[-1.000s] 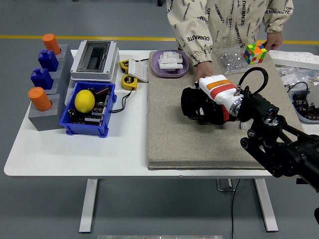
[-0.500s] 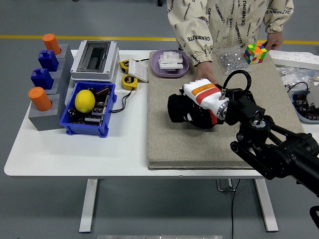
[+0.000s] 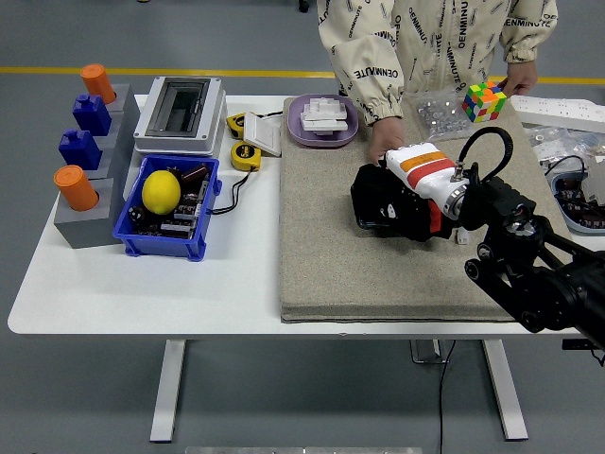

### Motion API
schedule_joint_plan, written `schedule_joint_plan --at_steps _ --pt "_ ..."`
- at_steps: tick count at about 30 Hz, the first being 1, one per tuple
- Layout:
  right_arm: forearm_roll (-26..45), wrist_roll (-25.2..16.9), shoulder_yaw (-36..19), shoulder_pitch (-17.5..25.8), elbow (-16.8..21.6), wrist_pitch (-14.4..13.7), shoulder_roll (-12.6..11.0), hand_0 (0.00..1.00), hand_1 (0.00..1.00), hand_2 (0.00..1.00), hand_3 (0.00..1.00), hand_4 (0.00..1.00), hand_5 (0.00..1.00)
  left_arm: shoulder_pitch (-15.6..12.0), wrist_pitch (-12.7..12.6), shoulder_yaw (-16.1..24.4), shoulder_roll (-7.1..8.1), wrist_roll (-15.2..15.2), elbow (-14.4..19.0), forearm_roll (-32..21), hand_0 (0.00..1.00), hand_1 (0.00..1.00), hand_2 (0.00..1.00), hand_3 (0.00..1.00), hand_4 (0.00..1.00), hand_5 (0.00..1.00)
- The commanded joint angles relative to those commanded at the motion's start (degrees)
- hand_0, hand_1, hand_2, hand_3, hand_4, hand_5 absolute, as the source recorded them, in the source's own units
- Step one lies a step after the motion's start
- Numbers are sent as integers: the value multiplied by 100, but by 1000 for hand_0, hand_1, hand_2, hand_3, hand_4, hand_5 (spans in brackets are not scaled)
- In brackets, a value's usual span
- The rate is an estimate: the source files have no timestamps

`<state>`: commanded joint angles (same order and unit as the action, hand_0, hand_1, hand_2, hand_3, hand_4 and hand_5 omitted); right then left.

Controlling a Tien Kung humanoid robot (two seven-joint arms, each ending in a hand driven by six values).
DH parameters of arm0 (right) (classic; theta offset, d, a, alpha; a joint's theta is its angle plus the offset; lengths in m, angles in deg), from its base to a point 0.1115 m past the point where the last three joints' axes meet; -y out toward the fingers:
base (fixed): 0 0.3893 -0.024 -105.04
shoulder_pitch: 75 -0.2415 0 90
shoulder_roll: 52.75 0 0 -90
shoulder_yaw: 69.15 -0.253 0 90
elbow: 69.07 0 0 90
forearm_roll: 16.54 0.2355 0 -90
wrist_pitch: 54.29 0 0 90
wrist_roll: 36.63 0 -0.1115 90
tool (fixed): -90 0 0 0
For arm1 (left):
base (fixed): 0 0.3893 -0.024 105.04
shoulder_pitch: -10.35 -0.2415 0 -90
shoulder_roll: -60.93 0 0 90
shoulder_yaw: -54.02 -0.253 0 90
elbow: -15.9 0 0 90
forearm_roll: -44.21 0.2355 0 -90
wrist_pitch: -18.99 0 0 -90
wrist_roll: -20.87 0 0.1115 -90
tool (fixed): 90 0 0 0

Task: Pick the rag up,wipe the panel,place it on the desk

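Note:
My right hand is white with orange and red stripes and holds a black rag. The rag lies on the upper middle of the grey-beige panel. Anything under the rag is hidden. A person stands at the far side. One of the person's hands rests on the panel's far edge, just behind my hand. The other is beside a coloured cube. My left arm is out of the picture.
A purple tray of white parts and a bag of metal bits sit at the panel's far edge. To the left are a blue bin with a lemon, a grey switch box, tape measures and a grey block stand.
My right hand slid left across the panel, then back right to slightly past where it began. The person's hands stayed where they were.

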<state>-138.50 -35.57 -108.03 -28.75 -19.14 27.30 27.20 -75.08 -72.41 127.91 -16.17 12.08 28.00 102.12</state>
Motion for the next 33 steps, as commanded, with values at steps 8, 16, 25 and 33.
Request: schedule_joint_plan --at_steps 8,16,25,33 --pt "-36 22 -198 88 -53 0 -296 213 307 374 371 900 28 -2 1 19 -11 2 4 0 603 636 636 561 636 445" --pt "-81 28 -412 220 -145 -16 -574 213 307 374 371 900 27 -22 0 49 -17 -1 -5 17 603 636 636 561 636 446" --pt "-155 39 -717 347 -310 -29 -874 213 307 375 371 901 28 -20 -1 41 -11 1 8 16 603 636 636 561 636 446" --pt "-208 53 -877 454 -366 -31 -1055 213 308 375 372 901 28 -37 -1 37 -12 1 8 10 603 635 637 561 636 445"
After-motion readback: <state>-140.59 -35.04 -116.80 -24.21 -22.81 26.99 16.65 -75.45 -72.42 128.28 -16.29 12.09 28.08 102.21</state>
